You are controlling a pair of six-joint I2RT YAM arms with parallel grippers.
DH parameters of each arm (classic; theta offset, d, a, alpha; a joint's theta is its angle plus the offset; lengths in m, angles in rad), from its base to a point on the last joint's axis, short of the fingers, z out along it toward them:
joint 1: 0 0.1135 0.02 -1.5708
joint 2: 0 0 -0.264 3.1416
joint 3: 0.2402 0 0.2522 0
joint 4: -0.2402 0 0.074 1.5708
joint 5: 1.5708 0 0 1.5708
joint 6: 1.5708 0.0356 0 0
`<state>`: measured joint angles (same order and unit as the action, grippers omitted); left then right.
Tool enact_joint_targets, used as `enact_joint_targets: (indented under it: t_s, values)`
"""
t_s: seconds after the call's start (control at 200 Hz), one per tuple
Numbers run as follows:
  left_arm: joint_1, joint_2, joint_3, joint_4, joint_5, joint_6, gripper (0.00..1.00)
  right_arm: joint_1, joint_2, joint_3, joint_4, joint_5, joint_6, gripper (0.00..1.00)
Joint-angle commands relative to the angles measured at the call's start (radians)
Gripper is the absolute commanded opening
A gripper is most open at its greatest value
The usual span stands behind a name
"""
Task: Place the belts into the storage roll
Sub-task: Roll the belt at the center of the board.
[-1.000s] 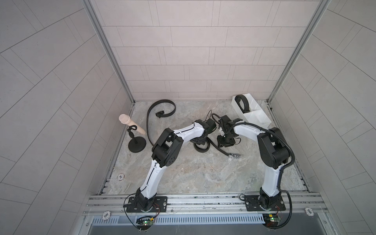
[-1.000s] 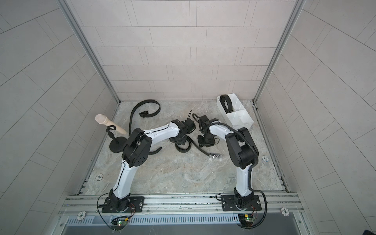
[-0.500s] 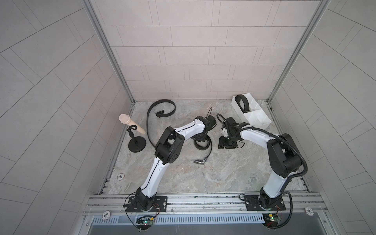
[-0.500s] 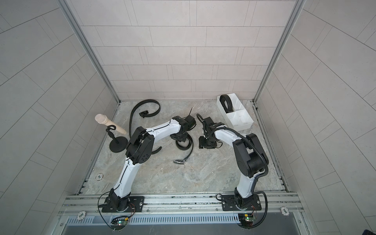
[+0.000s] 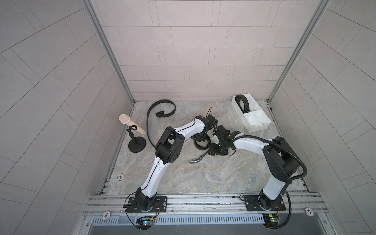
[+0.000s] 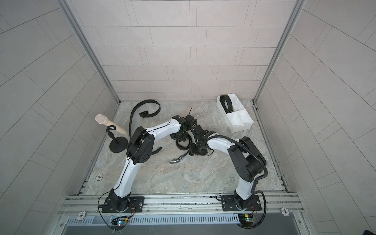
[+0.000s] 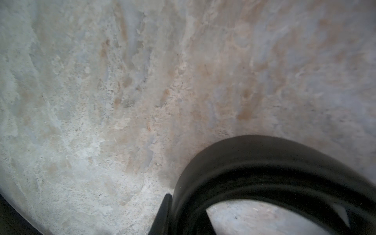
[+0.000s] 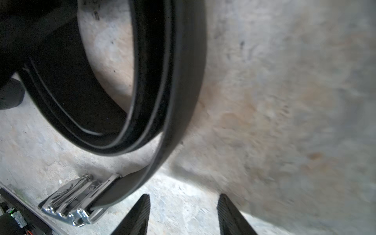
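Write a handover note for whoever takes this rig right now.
Left gripper: shut on the half-coiled belt at the centre of the table.
Right gripper: open, empty, beside that coil; the silvery buckle trails loose on the table.
Done: one coiled belt stands in the far compartment of the white tray.
To do: finish coiling the centre belt and tray it; then the loose belt at the back left.

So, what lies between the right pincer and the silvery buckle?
Only bare floor, as the right wrist view shows; the right pincer is open, apart from the buckle.
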<state>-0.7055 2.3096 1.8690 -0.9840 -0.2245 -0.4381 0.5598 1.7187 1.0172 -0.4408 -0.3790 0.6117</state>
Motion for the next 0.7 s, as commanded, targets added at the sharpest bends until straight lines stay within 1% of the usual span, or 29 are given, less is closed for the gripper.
enact_joint_targets:
  t_s: [0.0,0.05,0.115,0.195,0.411,0.536,0.696]
  values:
    - [-0.033,0.043,-0.044,0.081,0.083,-0.030,0.00,-0.034,-0.103,-0.033,0.027,0.037,0.005,0.61]
    - [-0.034,0.040,-0.048,0.084,0.086,-0.034,0.00,-0.053,-0.121,-0.050,0.055,0.046,0.020,0.66]
    - [-0.034,0.039,-0.051,0.087,0.091,-0.037,0.00,-0.066,-0.127,-0.064,0.119,0.037,0.037,0.70]
    - [-0.035,0.038,-0.054,0.091,0.100,-0.045,0.00,-0.066,-0.101,-0.055,0.192,0.016,0.056,0.73]
    - [-0.037,0.034,-0.065,0.103,0.116,-0.057,0.00,-0.064,-0.002,-0.043,0.352,0.005,0.110,0.74]
    - [-0.037,0.036,-0.065,0.104,0.117,-0.056,0.00,-0.057,0.040,-0.033,0.425,0.001,0.114,0.74]
    - [-0.038,0.036,-0.064,0.102,0.122,-0.057,0.00,-0.054,0.084,0.009,0.404,0.022,0.091,0.74]
